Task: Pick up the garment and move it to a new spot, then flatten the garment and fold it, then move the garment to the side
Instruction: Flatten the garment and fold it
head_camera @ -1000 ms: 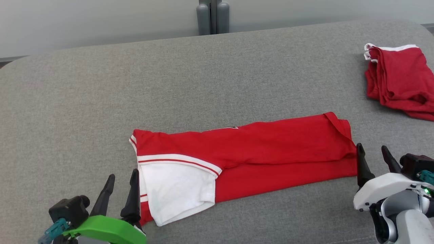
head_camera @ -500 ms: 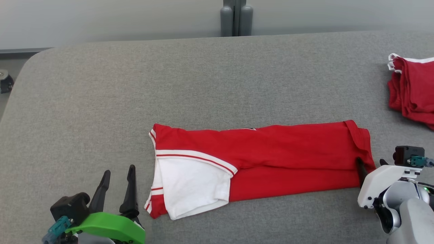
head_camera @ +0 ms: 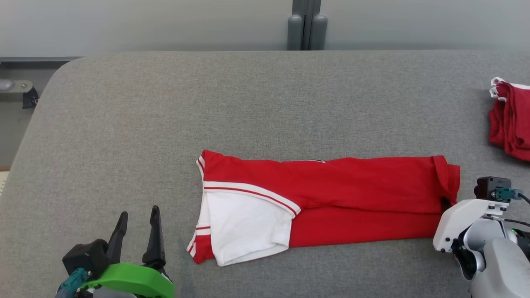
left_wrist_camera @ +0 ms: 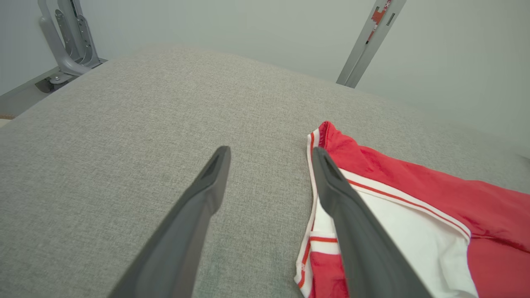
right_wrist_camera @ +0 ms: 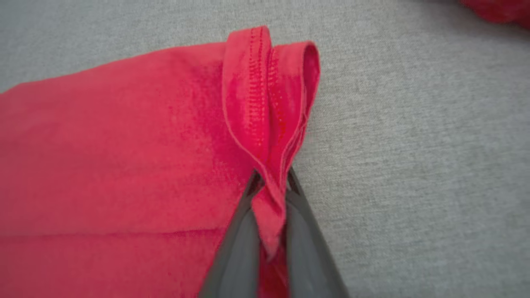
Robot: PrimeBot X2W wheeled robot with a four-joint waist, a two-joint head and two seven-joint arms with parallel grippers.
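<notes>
Grey fabric covers the desk (head_camera: 165,124). At near left, the left hand (head_camera: 139,212) is released, fingers spread, just beside the folded red-and-white garment (head_camera: 352,186) lying mid-desk. The right hand (right_wrist_camera: 271,182) is clenched on the garment's right hem. Another red cloth (head_camera: 511,124) lies far right.

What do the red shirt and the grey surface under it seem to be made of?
The red shirt looks like soft matte knit cloth, perhaps cotton: it folds limply and its hem shows stitch rows. The grey surface looks like coarse woven fabric, matte and speckled.
</notes>
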